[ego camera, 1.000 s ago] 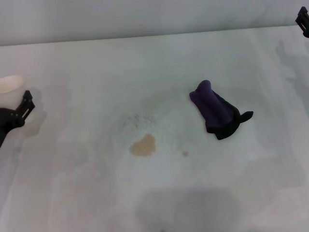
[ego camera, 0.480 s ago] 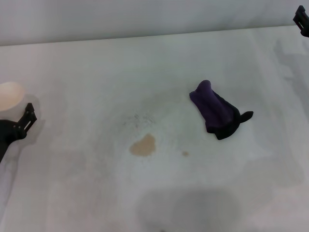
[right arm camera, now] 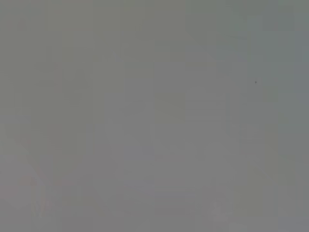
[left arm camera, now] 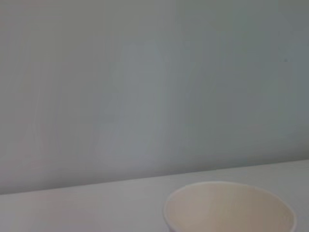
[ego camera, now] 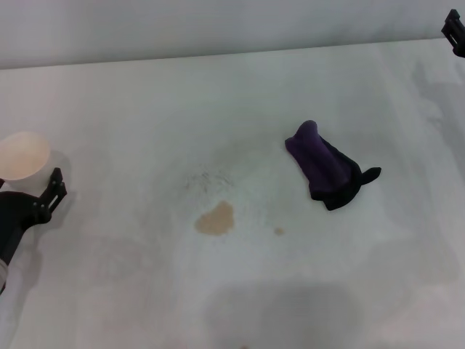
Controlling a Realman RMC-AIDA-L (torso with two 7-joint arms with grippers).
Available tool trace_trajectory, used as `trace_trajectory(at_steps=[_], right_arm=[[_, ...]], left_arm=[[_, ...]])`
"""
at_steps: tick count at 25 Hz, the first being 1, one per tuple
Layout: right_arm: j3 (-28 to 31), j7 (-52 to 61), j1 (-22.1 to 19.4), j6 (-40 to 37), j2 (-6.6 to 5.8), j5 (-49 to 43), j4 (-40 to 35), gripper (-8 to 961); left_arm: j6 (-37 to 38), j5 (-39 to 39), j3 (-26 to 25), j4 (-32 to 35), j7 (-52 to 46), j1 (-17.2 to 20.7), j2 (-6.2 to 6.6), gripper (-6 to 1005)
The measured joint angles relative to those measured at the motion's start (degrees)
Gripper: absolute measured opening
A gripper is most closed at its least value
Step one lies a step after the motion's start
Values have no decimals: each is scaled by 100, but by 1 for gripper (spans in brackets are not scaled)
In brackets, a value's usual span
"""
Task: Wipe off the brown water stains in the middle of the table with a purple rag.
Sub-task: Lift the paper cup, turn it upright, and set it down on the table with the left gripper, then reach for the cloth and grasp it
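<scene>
The purple rag [ego camera: 325, 166] lies bunched on the white table [ego camera: 145, 94], right of the middle, with a blackish end toward the front right. The brown water stains are a tan blotch [ego camera: 216, 218] in the middle and a tiny brown dot [ego camera: 279, 231] to its right. My left gripper [ego camera: 49, 195] is low at the table's left edge, far from the rag. My right gripper [ego camera: 455, 30] shows only as a dark tip at the far right corner. Neither touches the rag.
A white paper cup [ego camera: 23, 155] stands at the left edge just behind my left gripper; it also shows in the left wrist view [left arm camera: 229, 207]. A faint grey speckled smudge [ego camera: 208, 179] lies just behind the blotch. A pale wall runs behind the table.
My left gripper has moved toward the front and a little to the right, and the paper cup has moved with it. The rag, the stains and my right gripper have not moved.
</scene>
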Motion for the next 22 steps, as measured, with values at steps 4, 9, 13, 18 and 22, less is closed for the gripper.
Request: trace_trajectory(at_steps=[4, 9, 13, 18, 22], right_arm=[[-12, 0, -3, 2, 0, 0, 2, 829], [-67, 0, -9, 5, -4, 0, -9, 829], [-72, 0, -17, 22, -6, 0, -37, 829], [-128, 0, -24, 39, -17, 0, -47, 829], [-133, 0, -34, 121, -22, 0, -50, 830]], left_arm=[[3, 8, 0, 37, 5, 30, 0, 871], [61, 428, -2, 72, -50, 62, 22, 871], [291, 447, -6, 100, -32, 166, 9, 871], [307, 409, -10, 91, -22, 304, 12, 872], [201, 403, -5, 55, -28, 361, 8, 871]])
